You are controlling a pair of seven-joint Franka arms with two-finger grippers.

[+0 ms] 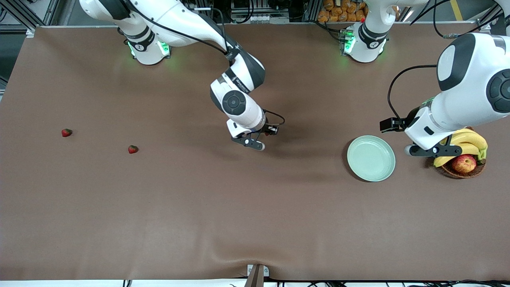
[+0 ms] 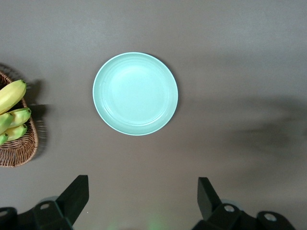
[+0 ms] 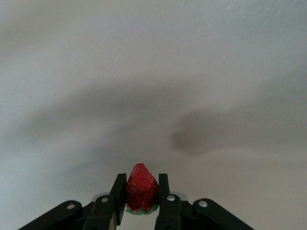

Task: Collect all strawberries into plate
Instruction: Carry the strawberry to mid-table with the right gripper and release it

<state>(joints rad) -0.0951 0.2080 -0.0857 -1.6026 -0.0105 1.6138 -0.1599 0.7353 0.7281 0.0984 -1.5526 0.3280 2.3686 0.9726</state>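
Right pincer (image 1: 261,146): clenched on a small red strawberry with a green leafy cap (image 3: 142,189), which is gripped between the two black fingers (image 3: 118,194); it is held above bare brown tabletop (image 1: 255,215) about midway along the table, between the loose berries and the plate.
Left pincer (image 1: 407,150): released, its fingers (image 2: 74,191) spread wide apart with nothing between them; it hangs over the tabletop just beside the plate, between the plate and the basket, and the left arm is seen waiting there.
Plate: a round, shallow, pale mint-green plate with a raised rim (image 1: 371,158) lies on the tabletop toward the left arm's end; nothing is seen in it.
Loose strawberries: two small red berries with dark green caps are left on the tabletop toward the right arm's end, well apart from the plate. One (image 1: 133,149) lies nearer the middle of the table; the second (image 1: 66,132) lies closer to the table's end and slightly farther from the front camera.
Basket: a brown wicker basket (image 1: 464,170) stands just beside the plate at the left arm's end; yellow bananas (image 1: 466,141) and a red-yellow apple (image 1: 463,163) are held in it.
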